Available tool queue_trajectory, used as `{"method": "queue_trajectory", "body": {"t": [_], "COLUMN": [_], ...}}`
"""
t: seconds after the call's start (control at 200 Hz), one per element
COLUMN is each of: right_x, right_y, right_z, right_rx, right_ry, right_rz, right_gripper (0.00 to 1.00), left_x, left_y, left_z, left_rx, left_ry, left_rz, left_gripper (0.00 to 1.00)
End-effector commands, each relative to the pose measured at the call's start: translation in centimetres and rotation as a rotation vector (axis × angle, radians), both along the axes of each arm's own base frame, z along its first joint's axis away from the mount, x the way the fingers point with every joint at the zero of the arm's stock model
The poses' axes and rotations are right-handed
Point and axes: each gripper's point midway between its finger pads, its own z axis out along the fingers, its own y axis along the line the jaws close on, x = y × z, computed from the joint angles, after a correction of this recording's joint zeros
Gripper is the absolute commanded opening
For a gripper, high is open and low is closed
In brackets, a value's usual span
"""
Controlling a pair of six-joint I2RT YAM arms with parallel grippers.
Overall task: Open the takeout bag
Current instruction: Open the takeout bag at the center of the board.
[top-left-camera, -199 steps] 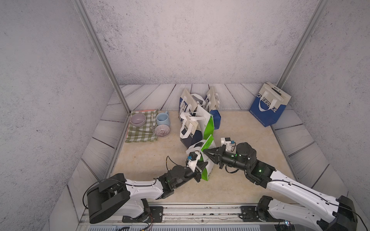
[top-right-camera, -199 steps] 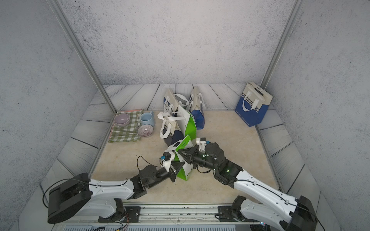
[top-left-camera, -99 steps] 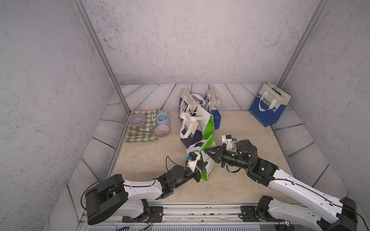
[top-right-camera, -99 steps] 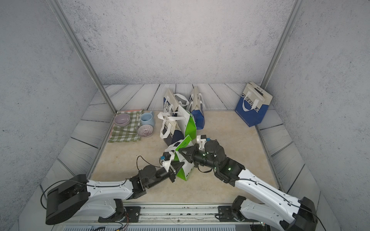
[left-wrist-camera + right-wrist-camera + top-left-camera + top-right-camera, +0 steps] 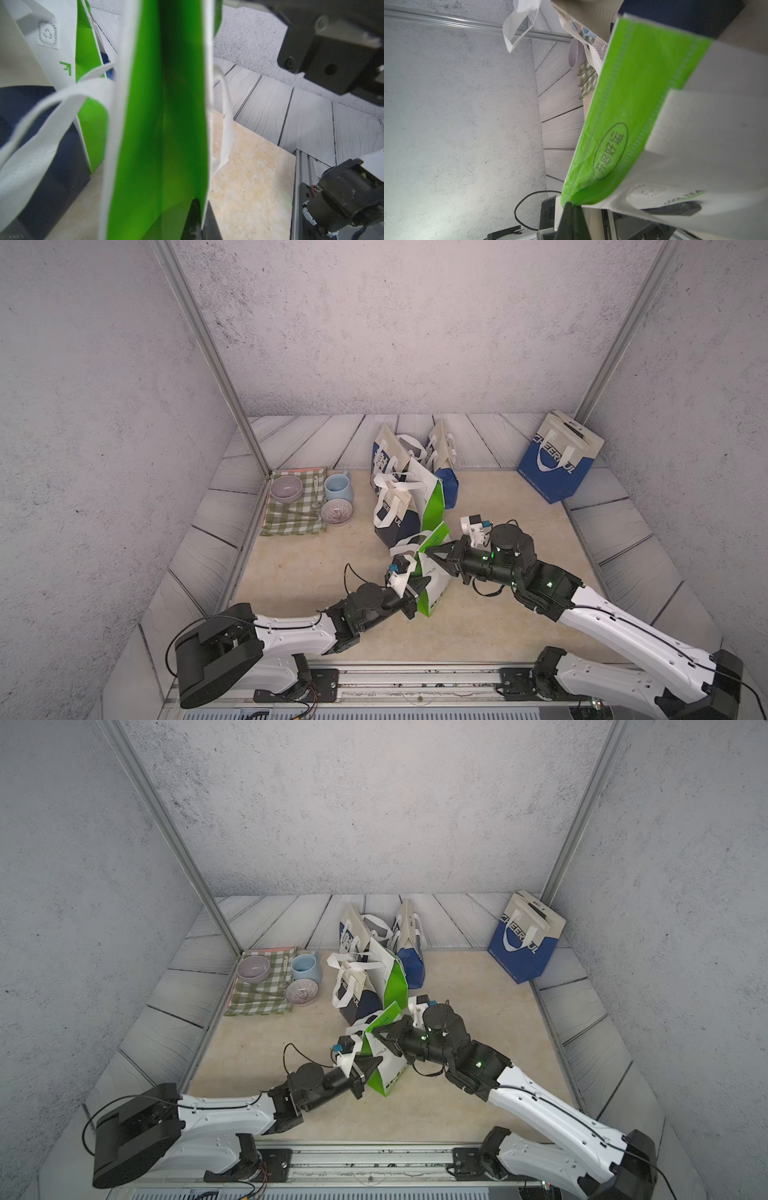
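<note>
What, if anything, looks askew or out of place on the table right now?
The green and white bag stands crooked, pinched at its top by the left gripper and the right gripper. Behind it, a cluster of bags leans together untidily. Nothing looks spilled or torn.

Six bags [image 5: 436, 577], two bowls [image 5: 286, 488], one blue mug [image 5: 337, 487], one spoon [image 5: 316, 490] and one checked cloth [image 5: 291, 525].

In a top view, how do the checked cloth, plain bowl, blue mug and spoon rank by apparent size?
1. checked cloth
2. plain bowl and blue mug: about alike, not ranked
3. spoon
</note>
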Motion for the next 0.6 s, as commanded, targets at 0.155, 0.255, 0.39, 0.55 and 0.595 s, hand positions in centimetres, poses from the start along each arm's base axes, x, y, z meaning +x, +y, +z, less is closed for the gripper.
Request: {"method": "queue_trajectory", "body": {"t": [0.155, 0.255, 0.39, 0.55, 0.595], "right_x": [1.0, 1.1, 1.2, 1.3, 1.3], "right_y": [-0.3, -0.6, -0.6, -0.4, -0.3], "right_z": [6.3, 6.6, 7.1, 7.3, 7.1], "right_rx": [0.100, 0.098, 0.103, 0.107, 0.103], "right_ry": [-0.167, -0.171, -0.178, -0.179, -0.172], "right_rz": [-0.016, -0.020, -0.017, -0.012, -0.008], "right_gripper": [0.00, 0.00, 0.00, 0.00, 0.00], "left_x": [-0.2, -0.2, -0.3, -0.2, -0.3], "left_y": [-0.4, -0.3, -0.3, -0.3, -0.3], "left_z": [-0.4, -0.9, -1.1, -1.5, -1.4], "left_rx": [0.035, 0.046, 0.053, 0.065, 0.062], "left_ry": [0.005, 0.010, 0.016, 0.022, 0.022], "left_rz": [-0.020, -0.018, -0.019, -0.017, -0.018], "left_gripper": [0.00, 0.00, 0.00, 0.00, 0.00]}}
